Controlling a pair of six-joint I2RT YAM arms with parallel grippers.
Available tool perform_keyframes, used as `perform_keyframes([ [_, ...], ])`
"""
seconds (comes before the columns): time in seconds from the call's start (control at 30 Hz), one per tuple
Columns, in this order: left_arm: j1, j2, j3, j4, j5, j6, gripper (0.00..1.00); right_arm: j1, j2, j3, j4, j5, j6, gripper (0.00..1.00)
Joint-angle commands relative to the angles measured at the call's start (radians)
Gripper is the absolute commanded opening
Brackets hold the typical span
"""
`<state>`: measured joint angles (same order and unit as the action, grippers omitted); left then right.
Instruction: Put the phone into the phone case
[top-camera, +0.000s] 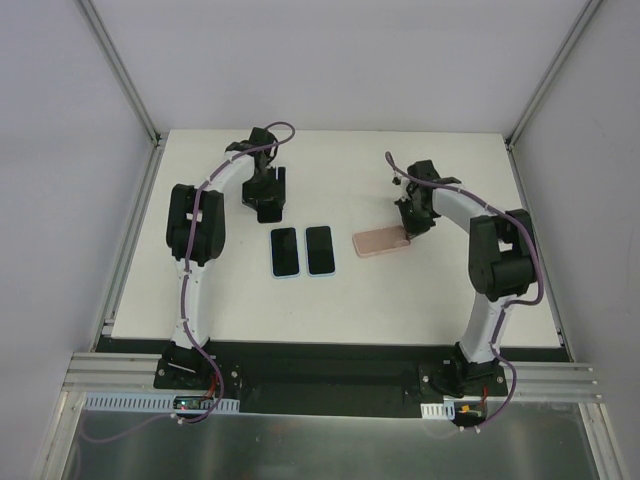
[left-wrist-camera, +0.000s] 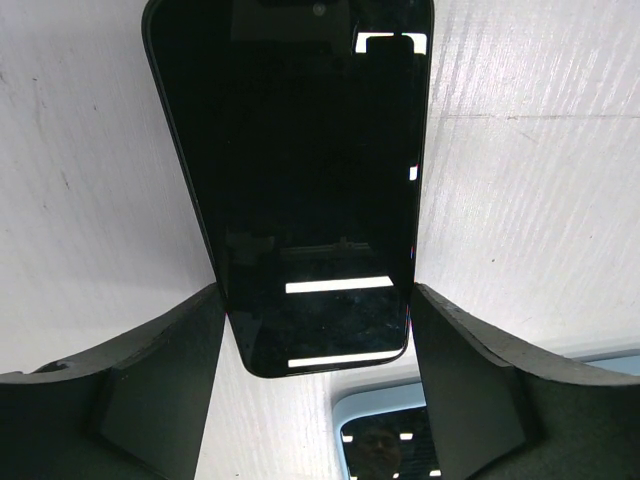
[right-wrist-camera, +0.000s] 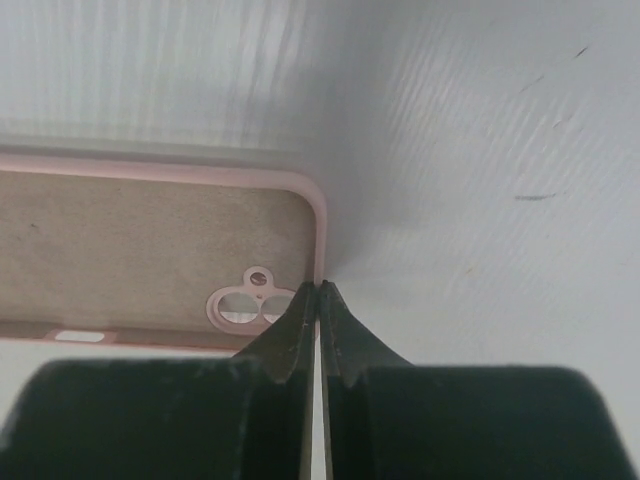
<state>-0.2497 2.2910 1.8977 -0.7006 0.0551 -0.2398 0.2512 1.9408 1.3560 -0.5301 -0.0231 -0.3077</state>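
Observation:
A bare black phone (left-wrist-camera: 300, 180) lies screen up on the white table, its near end between my left gripper's (left-wrist-camera: 315, 300) fingers, which press against its two long edges. In the top view this gripper (top-camera: 266, 203) is at the back left with the phone (top-camera: 266, 214) under it. A pink phone case (top-camera: 380, 243) lies open side up right of centre. My right gripper (top-camera: 407, 233) is shut on the case's right end rim. In the right wrist view the fingertips (right-wrist-camera: 305, 310) pinch that rim beside the camera cutout of the case (right-wrist-camera: 150, 240).
Two dark phones in light blue cases (top-camera: 285, 252) (top-camera: 319, 250) lie side by side at the table's centre, between the two grippers. A corner of one (left-wrist-camera: 400, 435) shows just near of the left gripper. White walls stand behind and on both sides.

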Motion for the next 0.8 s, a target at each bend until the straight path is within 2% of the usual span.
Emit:
perform_keyframes([
  [0.0, -0.010, 0.042, -0.025, -0.020, -0.017, 0.010, 0.67, 0.010, -0.158, -0.099, -0.064, -0.078, -0.312, 0.01],
  [0.2, -0.010, 0.024, -0.051, -0.022, -0.034, 0.017, 0.63, 0.014, -0.284, -0.225, -0.042, -0.100, -0.526, 0.02],
  [0.23, -0.010, 0.019, -0.055, -0.022, -0.029, 0.019, 0.66, 0.019, -0.299, -0.235, -0.041, -0.104, -0.548, 0.02],
  [0.27, -0.010, 0.019, -0.060, -0.023, -0.021, 0.019, 0.79, 0.023, -0.313, -0.244, -0.041, -0.113, -0.579, 0.02],
  [0.3, -0.011, 0.015, -0.060, -0.025, -0.023, 0.019, 0.87, 0.037, -0.339, -0.251, -0.039, -0.115, -0.602, 0.05],
  [0.4, -0.013, 0.010, -0.060, -0.028, -0.051, 0.007, 0.94, 0.066, -0.364, -0.268, -0.012, -0.089, -0.659, 0.07],
  [0.57, -0.017, 0.028, -0.048, -0.037, -0.080, -0.006, 0.97, 0.098, -0.355, -0.274, 0.014, -0.067, -0.686, 0.14],
  [0.77, -0.023, 0.076, -0.002, -0.066, -0.112, 0.005, 0.92, 0.134, -0.361, -0.339, 0.119, -0.019, -0.717, 0.27],
])
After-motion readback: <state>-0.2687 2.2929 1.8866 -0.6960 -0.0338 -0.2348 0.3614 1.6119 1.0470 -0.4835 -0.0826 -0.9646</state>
